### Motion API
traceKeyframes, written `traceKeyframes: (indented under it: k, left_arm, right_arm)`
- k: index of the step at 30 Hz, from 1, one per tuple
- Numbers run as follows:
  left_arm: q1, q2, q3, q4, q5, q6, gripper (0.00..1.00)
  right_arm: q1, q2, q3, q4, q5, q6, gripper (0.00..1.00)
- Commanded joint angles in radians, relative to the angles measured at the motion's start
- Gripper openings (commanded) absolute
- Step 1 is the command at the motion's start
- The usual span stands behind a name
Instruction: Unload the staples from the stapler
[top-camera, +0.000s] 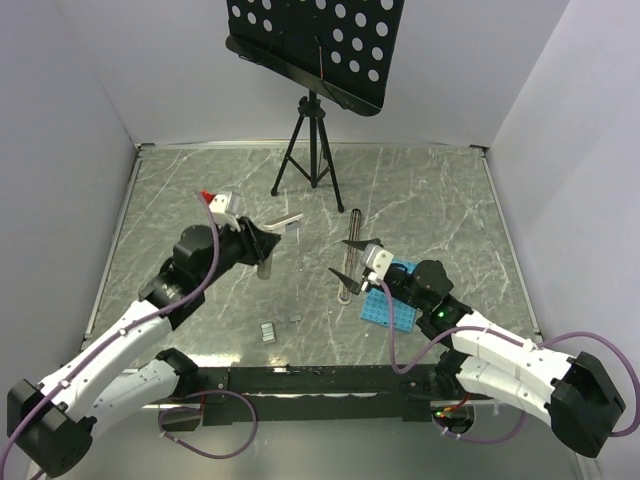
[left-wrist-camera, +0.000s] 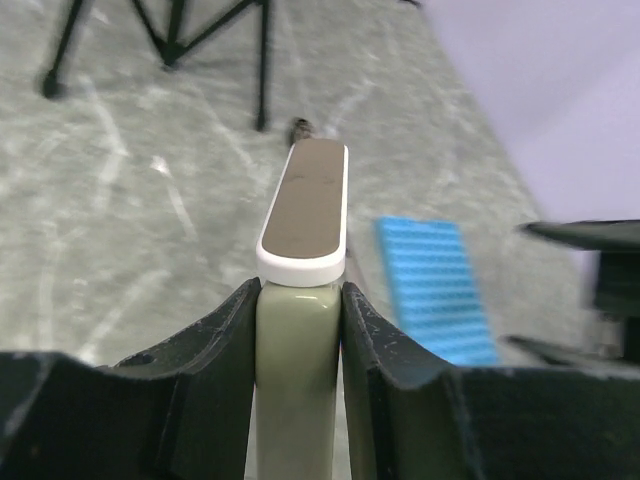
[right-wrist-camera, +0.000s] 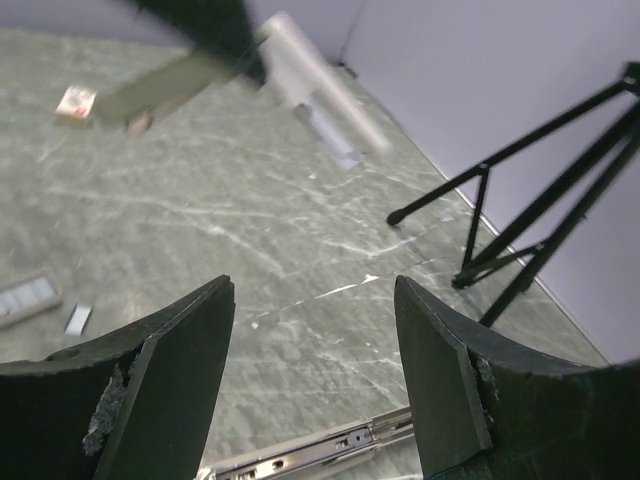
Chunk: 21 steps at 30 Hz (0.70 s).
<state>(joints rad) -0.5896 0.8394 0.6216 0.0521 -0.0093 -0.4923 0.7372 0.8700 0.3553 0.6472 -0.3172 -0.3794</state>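
My left gripper (top-camera: 262, 240) is shut on the stapler (top-camera: 285, 223) and holds it above the table, left of centre. In the left wrist view the pale body of the stapler (left-wrist-camera: 298, 370) sits between the jaws of the left gripper (left-wrist-camera: 300, 300), and its white-rimmed arm points away. Two small strips of staples (top-camera: 268, 332) lie on the table near the front; the right wrist view shows the staples (right-wrist-camera: 25, 298) at its left edge. My right gripper (top-camera: 352, 258) stands open above a long thin metal bar (top-camera: 350, 235). The right gripper (right-wrist-camera: 315, 290) has nothing between its fingers. The stapler (right-wrist-camera: 165, 85) appears blurred there.
A blue perforated tray (top-camera: 392, 305) lies right of centre, just under my right wrist. A black tripod (top-camera: 308, 150) with a perforated music-stand top (top-camera: 315, 40) stands at the back. White walls close in the table on three sides.
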Motion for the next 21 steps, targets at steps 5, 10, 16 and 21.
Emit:
traceKeyframes:
  k: [5, 10, 16, 21]
  left_arm:
    - [0.007, 0.084, 0.204, -0.394, 0.353, -0.235, 0.01]
    - [0.008, 0.078, 0.207, -0.422, 0.420, -0.324, 0.01]
    - [0.016, 0.135, 0.234, -0.431, 0.583, -0.434, 0.01]
    - [0.016, 0.122, 0.138, -0.225, 0.678, -0.615, 0.01]
  right_arm:
    - [0.014, -0.009, 0.106, -0.138, -0.186, -0.151, 0.77]
    - [0.095, 0.049, 0.080, -0.110, -0.073, -0.217, 0.85]
    - [0.240, 0.069, 0.019, 0.014, 0.199, -0.363, 0.83]
    - [0.312, 0.089, 0.001, 0.075, 0.282, -0.473, 0.82]
